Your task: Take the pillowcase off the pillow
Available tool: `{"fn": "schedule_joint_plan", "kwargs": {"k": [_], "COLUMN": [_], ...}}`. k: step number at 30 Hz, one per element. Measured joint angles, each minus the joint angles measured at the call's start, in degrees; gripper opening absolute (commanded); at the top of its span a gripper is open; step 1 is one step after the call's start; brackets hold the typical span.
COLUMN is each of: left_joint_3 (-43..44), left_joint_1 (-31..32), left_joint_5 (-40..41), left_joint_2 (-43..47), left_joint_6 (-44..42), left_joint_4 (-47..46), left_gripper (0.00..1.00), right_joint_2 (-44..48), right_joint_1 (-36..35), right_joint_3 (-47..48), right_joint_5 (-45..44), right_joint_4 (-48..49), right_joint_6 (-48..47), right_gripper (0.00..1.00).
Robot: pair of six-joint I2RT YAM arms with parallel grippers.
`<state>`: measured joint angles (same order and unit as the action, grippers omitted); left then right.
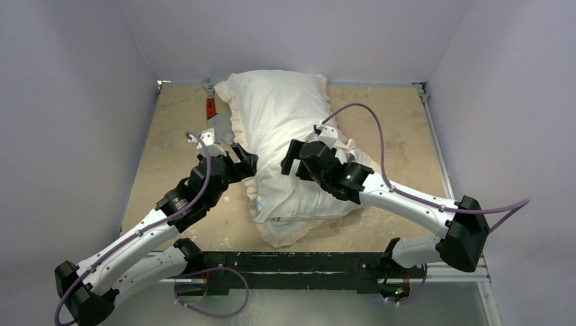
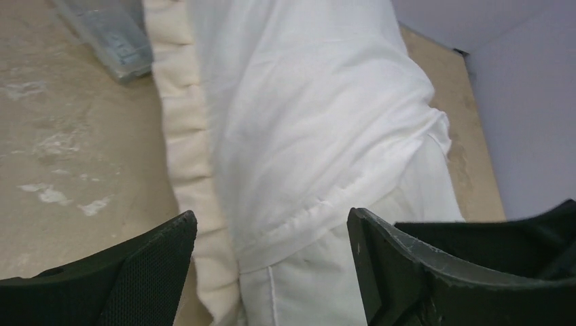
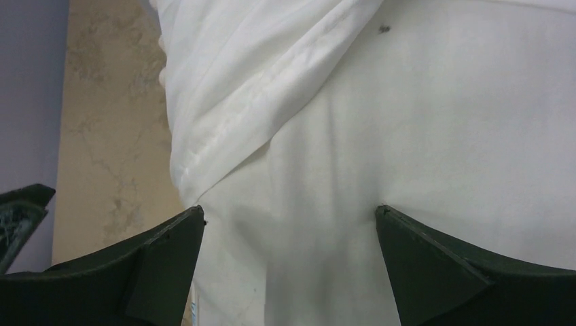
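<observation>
The pillowcase (image 1: pixel 275 109) lies white side up along the middle of the table, with its cream frill (image 2: pixel 183 136) along the left edge; no grey side shows. The plain white pillow (image 1: pixel 292 200) sticks out of its near end, below the hem, in the left wrist view (image 2: pixel 306 285). My left gripper (image 1: pixel 246 163) is open and empty at the pillow's left edge, its jaws either side of the hem (image 2: pixel 272 224). My right gripper (image 1: pixel 293 159) is open and empty, with its fingertips above the plain white pillow (image 3: pixel 441 136) beside the pillowcase's folded edge (image 3: pixel 231 102).
A red-handled tool (image 1: pixel 210 106) and a metal bracket (image 1: pixel 210 88) lie at the far left by the pillowcase. A clear plastic piece (image 2: pixel 109 34) lies on the tan table (image 1: pixel 170 156). Walls close in on the far, left and right sides.
</observation>
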<state>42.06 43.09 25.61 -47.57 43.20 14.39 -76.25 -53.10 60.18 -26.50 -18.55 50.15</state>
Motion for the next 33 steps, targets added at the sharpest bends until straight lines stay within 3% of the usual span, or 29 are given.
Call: {"fn": "schedule_joint_plan", "kwargs": {"k": [5, 10, 19, 21, 28, 33], "left_joint_3": [-3.91, -6.75, -8.33, -8.57, -9.53, -10.38], "left_joint_1": [-0.98, -1.07, -1.09, -1.09, -1.09, -1.29], "left_joint_5": [5.49, 5.95, 4.42, 4.24, 5.75, 6.67], "left_joint_2": [1.57, -2.71, -6.6, -6.43, -3.1, -3.37], "left_joint_6": [1.95, 2.8, 3.37, 3.39, 4.28, 4.48], "left_joint_4": [2.62, 2.56, -1.05, -1.46, -1.51, -1.84], "left_gripper": [0.81, 0.81, 0.79, 0.79, 0.71, 0.64], "right_joint_2": [-4.42, -11.26, -17.9, -19.02, -18.01, -14.45], "right_joint_1": [-6.34, -12.0, -13.62, -13.51, -10.64, -8.76], "right_joint_3": [1.86, 4.28, 5.25, 5.27, 3.76, 2.16], "right_joint_5": [-1.84, -5.22, -8.94, -9.62, -10.1, -8.81], "right_joint_4": [-4.37, -9.22, -10.03, -9.75, -8.72, -7.52], "right_joint_6": [4.02, 8.81, 12.83, 13.38, 15.47, 15.65], "right_gripper": [0.99, 0.99, 0.98, 0.87, 0.02, 0.0]}}
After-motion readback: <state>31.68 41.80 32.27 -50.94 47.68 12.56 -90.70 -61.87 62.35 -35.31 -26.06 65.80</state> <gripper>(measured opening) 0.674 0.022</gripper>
